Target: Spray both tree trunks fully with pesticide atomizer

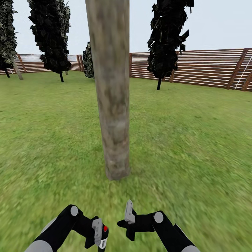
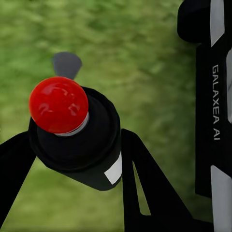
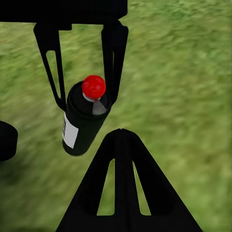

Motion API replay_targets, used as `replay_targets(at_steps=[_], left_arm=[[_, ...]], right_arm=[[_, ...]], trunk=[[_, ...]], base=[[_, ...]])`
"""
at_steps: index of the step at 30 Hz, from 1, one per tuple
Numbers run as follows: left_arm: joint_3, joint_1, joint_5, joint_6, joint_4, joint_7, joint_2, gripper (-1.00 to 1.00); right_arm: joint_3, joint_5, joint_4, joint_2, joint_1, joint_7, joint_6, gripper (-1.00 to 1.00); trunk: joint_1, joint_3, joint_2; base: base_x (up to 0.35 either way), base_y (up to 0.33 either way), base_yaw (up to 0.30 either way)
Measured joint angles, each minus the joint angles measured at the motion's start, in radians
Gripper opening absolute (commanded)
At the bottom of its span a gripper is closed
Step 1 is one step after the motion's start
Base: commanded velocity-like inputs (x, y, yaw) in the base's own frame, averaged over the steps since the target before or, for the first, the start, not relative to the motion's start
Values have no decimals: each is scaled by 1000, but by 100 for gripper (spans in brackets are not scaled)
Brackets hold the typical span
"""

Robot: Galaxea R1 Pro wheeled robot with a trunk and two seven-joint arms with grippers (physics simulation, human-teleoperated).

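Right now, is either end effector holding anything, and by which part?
The left end effector grips the black atomizer around its upper body, below the red cap. The right end effector holds nothing.

- A dark, column-shaped conifer [image 1: 50, 35] stands on a thin black stem at the far left of the lawn, in front of the fence.
- A second dark conifer [image 1: 167, 38] stands to the right, taller in the picture, also on a thin stem.
- A third dark mass [image 1: 7, 35] is cut by the left edge; a pale leaning stem [image 1: 16, 70] beside it may belong to another plant.
- A low dark shrub [image 1: 88, 60] stands by the fence corner.
- The brown slatted fence [image 1: 203, 68] runs along the back.
- Pale sky [image 1: 217, 21] lies above.
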Motion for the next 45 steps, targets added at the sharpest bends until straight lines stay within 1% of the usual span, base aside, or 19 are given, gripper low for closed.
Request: replay_targets(at_steps=[9, 13, 29, 34, 38, 45], left_arm=[[1, 0, 8, -1, -6, 0, -7, -100], [2, 0, 8, -1, -13, 0, -17, -100], [3, 0, 12, -3, -13, 12, -29, -100], [2, 0, 13, -3, -13, 13, -45, -100], [3, -3, 13, -3, -13, 13, -51, -100], [4, -14, 15, -3, -12, 11, -54, -100]], right_arm=[[0, 0, 0, 0, 0, 0, 0, -100], [0, 0, 0, 0, 0, 0, 0, -100], [0, 0, 0, 0, 0, -1, 0, -100], [0, 0, -1, 0, 0, -1, 0, -100], [0, 0, 0, 0, 0, -1, 0, -100], [0, 0, -1, 0, 0, -1, 0, -100]], trunk=[[0, 0, 0], [0, 0, 0], [0, 0, 0], [0, 0, 0], [0, 0, 0], [0, 0, 0]], base=[[0, 0, 0], [0, 0, 0], [0, 0, 0], [0, 0, 0], [0, 0, 0], [0, 0, 0]])
